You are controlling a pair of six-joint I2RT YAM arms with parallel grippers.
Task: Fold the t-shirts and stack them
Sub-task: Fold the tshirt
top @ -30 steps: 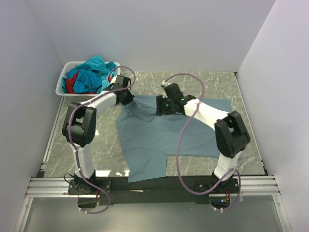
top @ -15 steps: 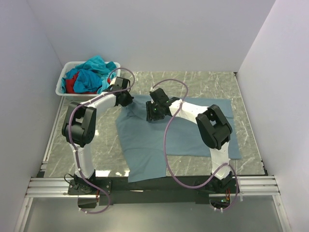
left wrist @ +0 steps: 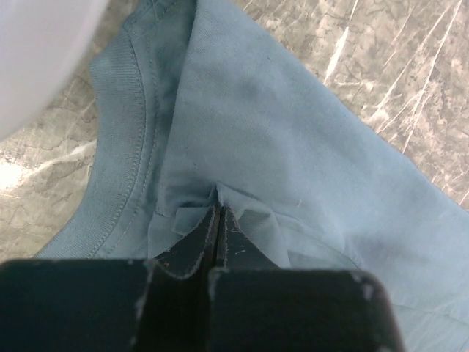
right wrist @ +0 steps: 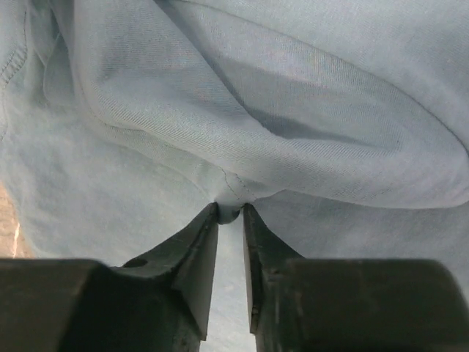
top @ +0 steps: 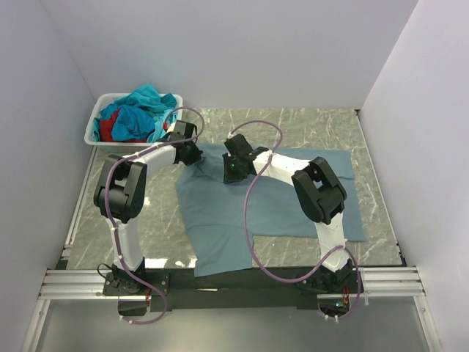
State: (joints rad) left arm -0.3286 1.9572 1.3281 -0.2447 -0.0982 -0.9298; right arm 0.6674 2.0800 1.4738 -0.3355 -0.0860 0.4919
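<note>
A dusty grey-blue t-shirt point(top: 242, 213) lies spread on the marble table. My left gripper point(top: 192, 153) is shut on a pinch of its cloth beside the ribbed collar point(left wrist: 121, 139) at the shirt's far left; in the left wrist view my left gripper point(left wrist: 218, 213) has its jaws pressed together on the cloth. My right gripper point(top: 229, 174) is closing on a bunched fold of the same shirt point(right wrist: 293, 125) near the far edge; in the right wrist view my right gripper point(right wrist: 230, 211) has a small nub of cloth between its tips. Teal, blue and red shirts point(top: 139, 114) lie heaped in the basket.
A white plastic basket point(top: 92, 132) stands at the far left corner of the table. White walls close in the left, back and right. A metal rail point(top: 234, 282) runs along the near edge by the arm bases.
My right gripper has come down and a little to the left, closing on a fold of cloth. My left gripper has stayed at the collar.
</note>
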